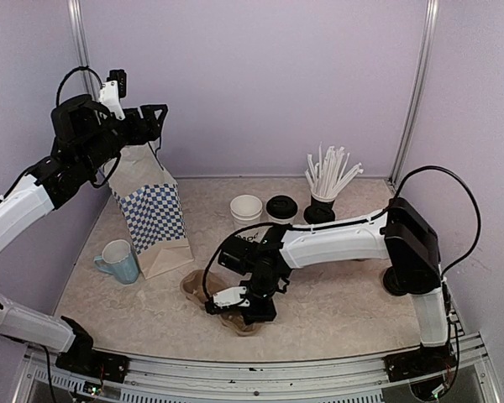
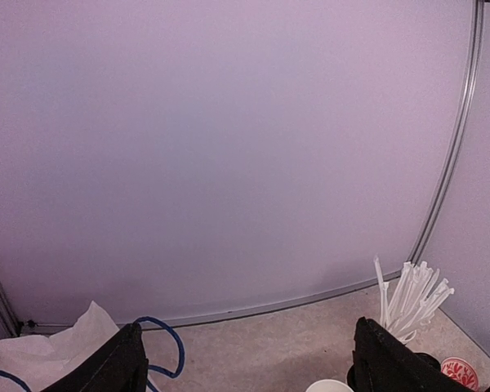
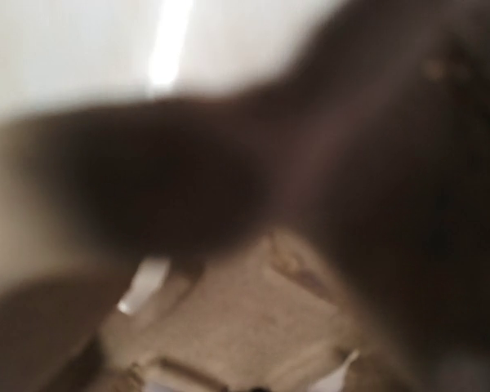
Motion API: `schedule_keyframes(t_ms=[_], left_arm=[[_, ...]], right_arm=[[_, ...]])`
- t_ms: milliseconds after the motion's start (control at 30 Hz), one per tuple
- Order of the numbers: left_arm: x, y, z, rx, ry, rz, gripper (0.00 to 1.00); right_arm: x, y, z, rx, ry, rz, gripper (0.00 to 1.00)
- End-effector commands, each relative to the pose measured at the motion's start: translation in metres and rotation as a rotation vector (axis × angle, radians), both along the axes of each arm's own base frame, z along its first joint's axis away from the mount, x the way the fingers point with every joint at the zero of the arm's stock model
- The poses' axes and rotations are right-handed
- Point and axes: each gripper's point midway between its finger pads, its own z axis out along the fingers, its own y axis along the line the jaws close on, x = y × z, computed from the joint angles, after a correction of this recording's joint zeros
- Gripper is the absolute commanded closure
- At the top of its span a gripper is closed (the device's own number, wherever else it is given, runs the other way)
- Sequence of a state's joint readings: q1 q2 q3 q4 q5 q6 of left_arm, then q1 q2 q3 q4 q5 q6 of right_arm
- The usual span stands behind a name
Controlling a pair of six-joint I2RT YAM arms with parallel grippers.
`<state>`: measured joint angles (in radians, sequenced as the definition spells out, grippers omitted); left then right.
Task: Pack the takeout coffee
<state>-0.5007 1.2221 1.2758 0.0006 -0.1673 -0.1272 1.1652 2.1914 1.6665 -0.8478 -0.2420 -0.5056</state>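
Near edge: a metal rail (image 1: 260,369) runs along the front of the table, with both arm bases bolted to it.
Table: a beige marbled top (image 1: 336,294) enclosed by pale lilac walls.
Right arm: it reaches leftward across the table, wrist bent down.
Left arm: it is raised high at the rear left, above the bag.
Bag: a white paper bag (image 1: 151,214) with a blue checked panel stands upright at the rear left.
Tray: a brown cardboard cup tray (image 1: 193,285) lies flat in front of the bag, partly under the right arm.
Right gripper (image 1: 239,309): it is lowered onto the tray with its jaws closed. Whether they pinch the cardboard cannot be told, and its own camera gives only a dark blur.
Left gripper (image 1: 155,122): it hangs over the bag's top with its jaws spread wide and nothing between them.
Mug: a light-blue mug (image 1: 120,260) stands just left of the bag's foot.
Lettered cup: a white paper cup (image 1: 245,241) with black lettering stands near the back wall, beside the lidded cup.
Open cup: the same lettered cup (image 1: 246,208) stands near the back wall with no lid.
Lidded cup: a cup with a black lid (image 1: 281,206) stands just beside the open one.
Straws: white straws (image 1: 328,176) fan out of a black holder (image 1: 321,212) to the right of the lidded cup.
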Motion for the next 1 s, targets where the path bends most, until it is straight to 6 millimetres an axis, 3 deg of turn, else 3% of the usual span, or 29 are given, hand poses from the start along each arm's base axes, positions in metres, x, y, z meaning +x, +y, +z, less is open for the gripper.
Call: schedule_keyframes(t_ms=[0,233,433,533,600,767,967], left_arm=[[0.001,-0.005,-0.003,0.025,-0.010,0.012,0.15],[0.008,-0.032,-0.027,0.084,0.050,-0.024,0.14],[0.014,-0.048,-0.043,0.132,0.096,-0.050,0.14],[0.014,-0.052,-0.045,0.144,0.101,-0.056,0.14],[0.013,-0.055,-0.046,0.150,0.103,-0.063,0.14],[0.010,-0.062,-0.048,0.166,0.108,-0.082,0.15],[0.004,-0.075,-0.052,0.203,0.110,-0.107,0.14]], right_arm=[[0.011,-0.076,-0.011,-0.134,-0.034,-0.069,1.00],[0.032,-0.182,-0.023,-0.277,-0.086,-0.180,1.00],[0.063,-0.242,-0.008,-0.318,-0.184,-0.253,1.00],[0.084,-0.264,0.005,-0.305,-0.210,-0.320,0.98],[0.099,-0.274,0.013,-0.297,-0.230,-0.362,0.90],[0.140,-0.288,0.029,-0.255,-0.287,-0.464,0.86],[0.157,-0.295,0.046,-0.221,-0.302,-0.545,0.87]])
